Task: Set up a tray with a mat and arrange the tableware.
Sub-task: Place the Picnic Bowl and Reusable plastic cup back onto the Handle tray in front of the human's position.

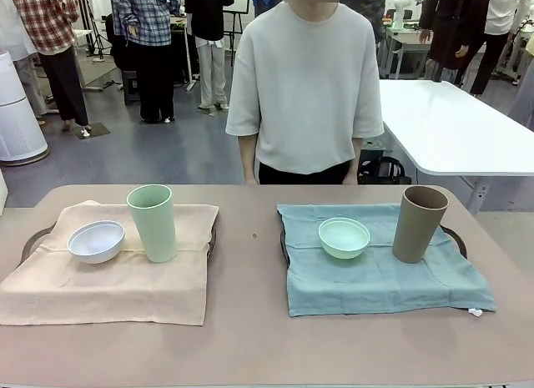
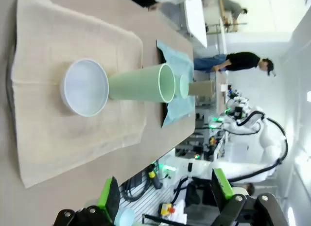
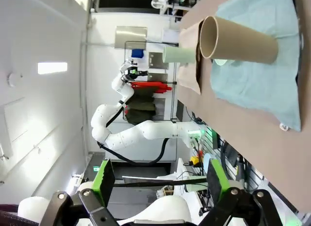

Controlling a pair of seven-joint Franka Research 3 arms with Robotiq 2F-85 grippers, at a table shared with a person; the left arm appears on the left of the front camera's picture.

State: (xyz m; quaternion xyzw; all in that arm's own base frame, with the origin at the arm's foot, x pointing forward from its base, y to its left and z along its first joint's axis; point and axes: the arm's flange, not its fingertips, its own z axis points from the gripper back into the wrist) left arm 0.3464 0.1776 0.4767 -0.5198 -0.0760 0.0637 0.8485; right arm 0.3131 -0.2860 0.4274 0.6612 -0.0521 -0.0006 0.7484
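Observation:
On the left, a beige mat point(image 1: 108, 275) covers a dark tray point(image 1: 33, 238). A small white bowl point(image 1: 96, 240) and a tall pale-green tumbler point(image 1: 153, 222) stand on it. On the right, a teal mat point(image 1: 375, 275) covers a second tray point(image 1: 284, 242), with a mint-green bowl point(image 1: 344, 237) and a tan-brown tumbler point(image 1: 419, 224) on it. In the left wrist view my left gripper point(image 2: 165, 197) is open, off the table's side, away from the white bowl point(image 2: 86, 87) and green tumbler point(image 2: 143, 83). My right gripper point(image 3: 158, 180) is open, clear of the brown tumbler point(image 3: 240, 40).
A person in a pale grey shirt point(image 1: 304, 88) stands at the far side of the brown table point(image 1: 250, 338), hands down. A white table point(image 1: 455, 125) stands behind on the right. Other people stand farther back.

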